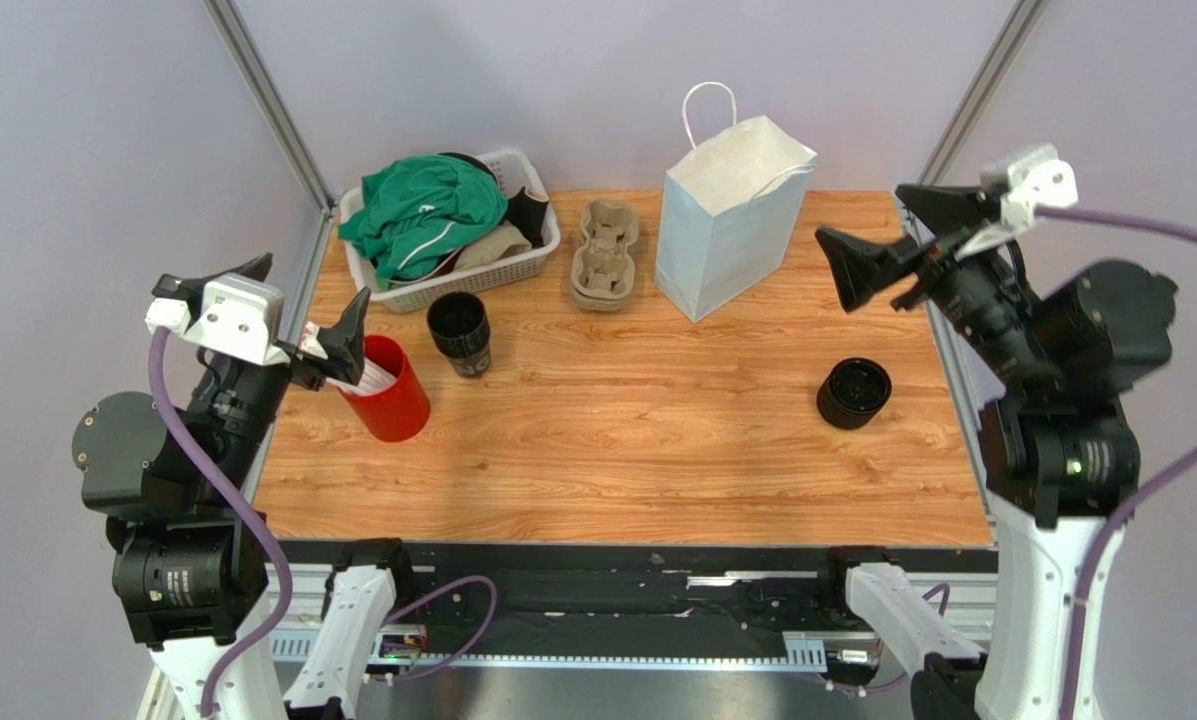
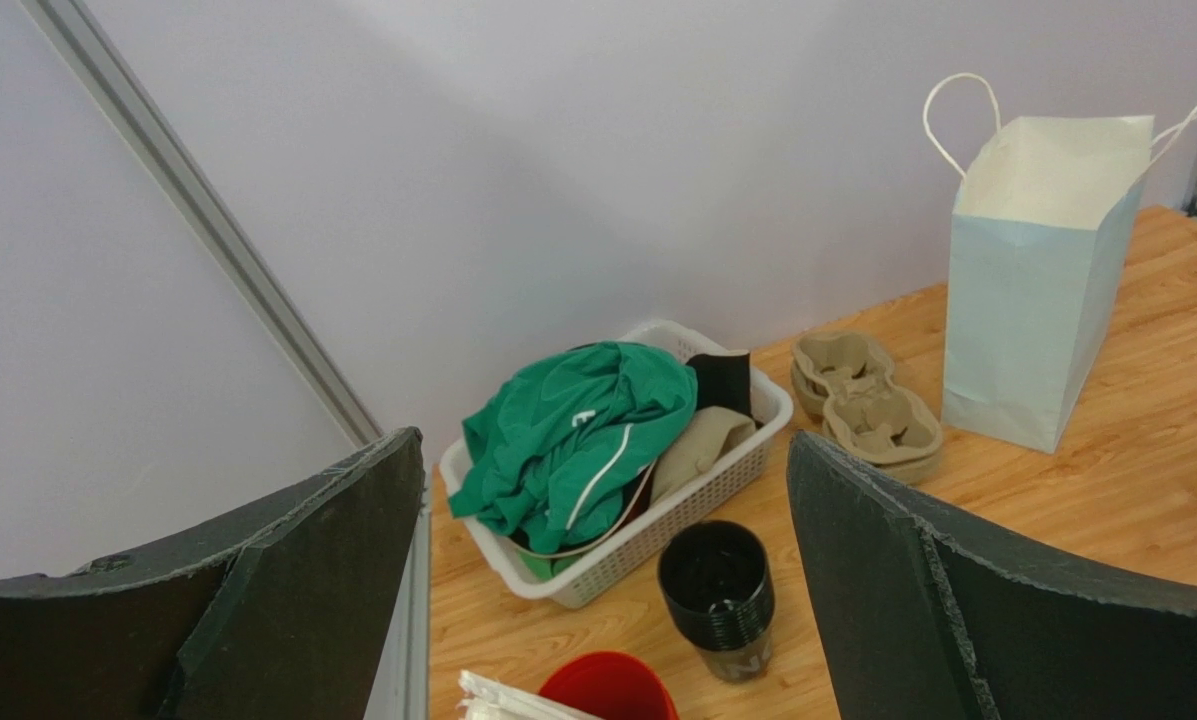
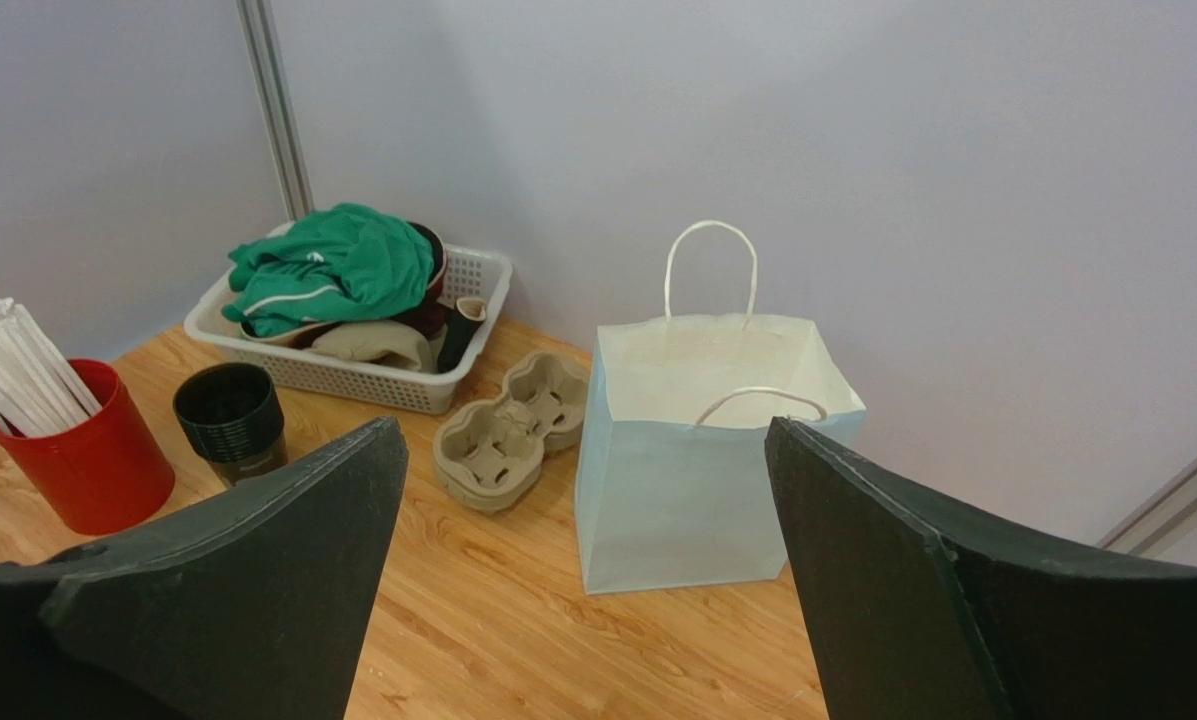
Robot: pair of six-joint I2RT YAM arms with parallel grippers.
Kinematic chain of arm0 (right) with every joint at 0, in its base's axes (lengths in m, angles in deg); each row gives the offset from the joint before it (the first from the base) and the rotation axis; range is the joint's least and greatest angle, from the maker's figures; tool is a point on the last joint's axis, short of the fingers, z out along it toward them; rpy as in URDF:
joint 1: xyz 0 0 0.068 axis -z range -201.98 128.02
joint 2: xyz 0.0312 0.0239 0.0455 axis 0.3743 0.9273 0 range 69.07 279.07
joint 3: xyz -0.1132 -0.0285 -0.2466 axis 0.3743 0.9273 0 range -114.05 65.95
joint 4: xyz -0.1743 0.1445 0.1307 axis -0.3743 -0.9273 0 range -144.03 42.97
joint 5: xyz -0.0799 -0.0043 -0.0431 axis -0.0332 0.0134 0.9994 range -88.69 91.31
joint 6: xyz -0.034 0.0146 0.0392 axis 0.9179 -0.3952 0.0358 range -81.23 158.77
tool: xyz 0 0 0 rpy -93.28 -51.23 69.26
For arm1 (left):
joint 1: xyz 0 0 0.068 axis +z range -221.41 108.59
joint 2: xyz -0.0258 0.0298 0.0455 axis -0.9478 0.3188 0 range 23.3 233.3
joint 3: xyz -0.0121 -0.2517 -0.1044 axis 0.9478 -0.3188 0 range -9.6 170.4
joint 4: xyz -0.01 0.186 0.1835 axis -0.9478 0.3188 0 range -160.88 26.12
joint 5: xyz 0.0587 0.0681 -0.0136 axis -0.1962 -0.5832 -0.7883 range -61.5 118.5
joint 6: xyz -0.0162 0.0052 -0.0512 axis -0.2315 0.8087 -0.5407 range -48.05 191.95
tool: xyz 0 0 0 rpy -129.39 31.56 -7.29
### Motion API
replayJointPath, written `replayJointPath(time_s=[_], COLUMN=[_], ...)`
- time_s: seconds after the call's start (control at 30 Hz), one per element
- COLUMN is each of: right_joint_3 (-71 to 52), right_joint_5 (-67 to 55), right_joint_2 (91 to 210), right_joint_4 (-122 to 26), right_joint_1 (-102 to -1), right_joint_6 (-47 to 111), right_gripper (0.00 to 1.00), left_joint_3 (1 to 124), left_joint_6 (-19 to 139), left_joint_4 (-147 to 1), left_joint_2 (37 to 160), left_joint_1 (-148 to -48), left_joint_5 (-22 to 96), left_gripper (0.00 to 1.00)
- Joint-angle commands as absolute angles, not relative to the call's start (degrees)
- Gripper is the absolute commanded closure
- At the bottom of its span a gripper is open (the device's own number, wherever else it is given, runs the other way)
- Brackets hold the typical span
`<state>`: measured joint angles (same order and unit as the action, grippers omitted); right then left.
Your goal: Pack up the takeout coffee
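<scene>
Both arms are raised at the table's (image 1: 634,450) side edges. The left gripper (image 1: 311,300) and the right gripper (image 1: 890,237) have their fingers spread wide, with nothing between them.

The black paper cup (image 1: 459,332) stands on the left part of the table, in front of the white basket (image 1: 529,267) and just beside the red cup of straws (image 1: 391,393). It is well apart from the white paper bag (image 1: 727,218) at the back. It is upright, with its long axis vertical and its open mouth pointing straight up. I see no lid on it. It tapers toward the base.

My main worry is that red cup. The left gripper hangs almost over it, so a careless descent could knock the straws over or shove the black cup aside. From the left wrist view the rim looks like several nested cups, so a pinch might lift only some of them. Squeezing thin paper too hard would crush it.

The bag stands unsupported, and brushing its rim or handles could tip it or fold the mouth shut. I also must not mistake the squat black round piece (image 1: 855,393) on the right for the cup.
</scene>
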<state>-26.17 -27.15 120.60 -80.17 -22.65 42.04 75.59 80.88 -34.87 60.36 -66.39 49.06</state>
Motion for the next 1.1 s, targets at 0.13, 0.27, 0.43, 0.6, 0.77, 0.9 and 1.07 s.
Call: replayJointPath(time_s=[0.13, 0.27, 0.43, 0.6, 0.77, 0.9, 1.07], right_joint_3=[-32.92, -33.02, -29.95, -31.43, -31.96, -30.30, -28.01], right_joint_5=[-23.48, -13.68, -10.29, -7.57, -8.70, -7.30, -7.74], right_joint_2=[133.66, 138.67, 144.47, 149.84, 153.18, 153.27, 152.22], right_joint_4=[-81.48, -80.52, -75.17, -74.19, -72.34, -72.43, -72.61], right_joint_1=[-24.17, -27.69, -28.31, -28.31, -28.31, -28.31, -28.31], right_joint_6=[42.11, 44.83, 45.98, 44.48, 53.59, 67.31, 77.43], right_gripper=[0.07, 0.07, 0.08, 0.14, 0.13, 0.08, 0.05], left_joint_3=[69.78, 67.13, 66.43, 65.55, 64.32, 64.05, 63.35], left_joint_6=[81.35, 81.79, 83.64, 83.11, 82.14, 81.97, 81.09], left_joint_4=[-33.61, -33.44, -30.90, -30.10, -30.01, -29.57, -29.40], left_joint_2=[58.90, 57.50, 57.05, 57.23, 57.58, 57.75, 57.58], left_joint_1=[-66.05, -66.05, -66.05, -66.14, -66.05, -66.14, -64.65], left_joint_5=[49.24, 50.56, 51.62, 51.27, 52.32, 52.76, 55.57], left_gripper=[0.01, 0.01, 0.01, 0.01, 0.01, 0.01, 0.01])
